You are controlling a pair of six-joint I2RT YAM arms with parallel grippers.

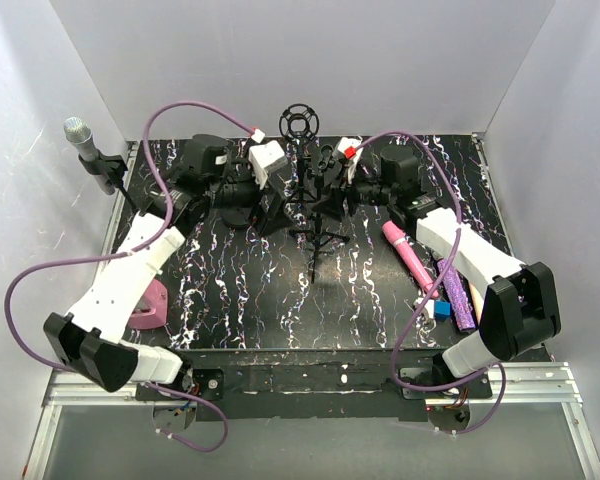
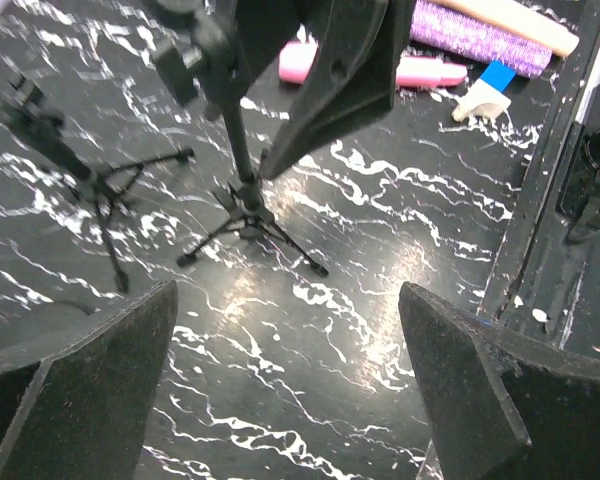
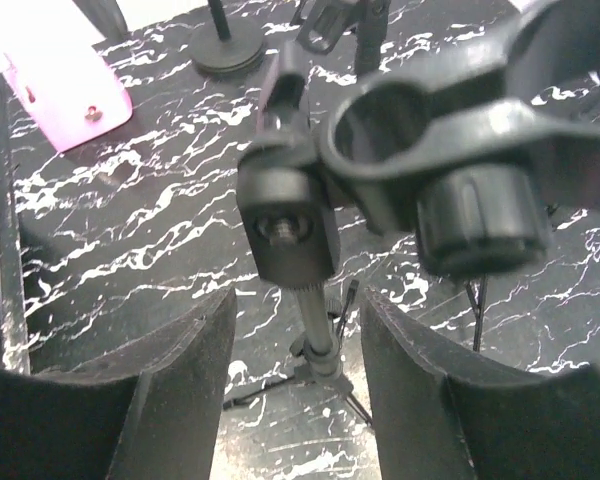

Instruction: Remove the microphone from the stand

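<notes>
We see the mic (image 1: 79, 134) at 10 o'clock in the top view, at the far left corner of the mat (image 1: 240, 290). Its silver mesh head is up and tilted outward, and its body sits in the clip of its stand (image 1: 102, 166). Neither gripper touches it, and both are well apart from it. Both arms reach toward 12 o'clock and meet around a tripod (image 1: 315, 215) at the far middle of the mat, with a ring mount (image 1: 299, 120) just behind it. Our left gripper (image 2: 288, 300) is released and spread wide, its fingers (image 2: 90, 390) grasping nothing. Its camera looks down on the tripod's legs splayed on the mat, with a second tripod (image 2: 95, 185) at 9 o'clock of that view. Our right gripper (image 3: 298, 310) is released too. Its fingers (image 3: 150, 390) stand on either side of the tripod's pole without touching it, and just above them, beside the head of the pole, sits a black clip (image 3: 400, 130) with a round knob (image 3: 475, 225). At 3 to 4 o'clock on the mat, beside the right arm, a pink marker (image 1: 408, 255), a purple stick (image 1: 458, 292) and a small blue piece (image 1: 442, 308) lie close together. At 8 o'clock a pink piece (image 1: 152, 305) lies on the mat's left edge, partly hidden by the left arm. We cannot tell where the base of the mic's stand rests, since the left arm covers it.
</notes>
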